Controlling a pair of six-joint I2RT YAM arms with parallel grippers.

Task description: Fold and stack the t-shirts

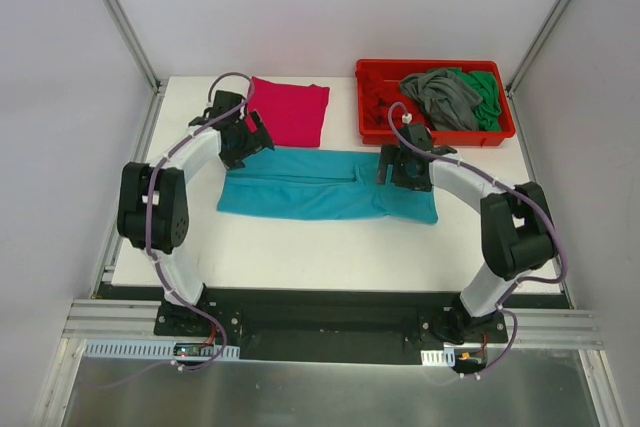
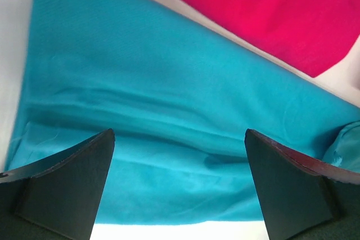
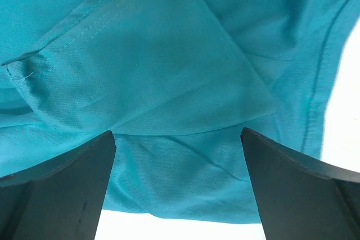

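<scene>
So far, the left gripper [image 2: 179, 134] hangs wide apart and empty; the pink shirt [image 1: 290, 112] lies folded at the back; the teal shirt [image 1: 310, 190], mid-table, is a long half-folded strip; the right gripper [image 3: 178, 133] gapes empty over it; the grey shirt [image 1: 440, 97] and green shirt [image 1: 488, 89] sit crumpled in the tray [image 1: 480, 134]

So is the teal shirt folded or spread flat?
Partly folded: the teal shirt lies as a long strip with a flap doubled over.

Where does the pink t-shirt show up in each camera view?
Top external: pink t-shirt folded at the far side, left of centre.
Left wrist: it fills the upper right.
Right wrist: not in view.
Shared landmark: the teal t-shirt, in all three views.
</scene>
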